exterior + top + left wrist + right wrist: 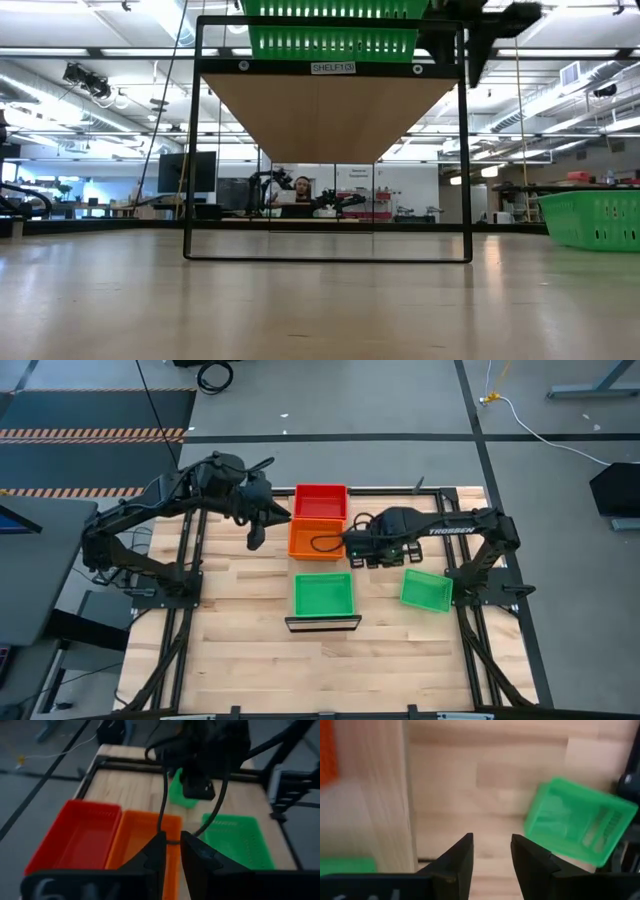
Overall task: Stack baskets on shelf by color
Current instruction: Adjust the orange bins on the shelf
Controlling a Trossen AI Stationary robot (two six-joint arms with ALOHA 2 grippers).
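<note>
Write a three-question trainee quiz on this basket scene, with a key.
1. True or false: the green basket lying off the shelf sits under the right arm's side of the table.
2. In which order, from the far end of the shelf to the near end, do the colours run? A) green, red, orange B) red, orange, green C) orange, green, red
3. Fill in: the right claw is empty and its fingers stand ____.

Key: 1 true. 2 B: red basket, orange basket, green shelf basket. 3 open.
</note>
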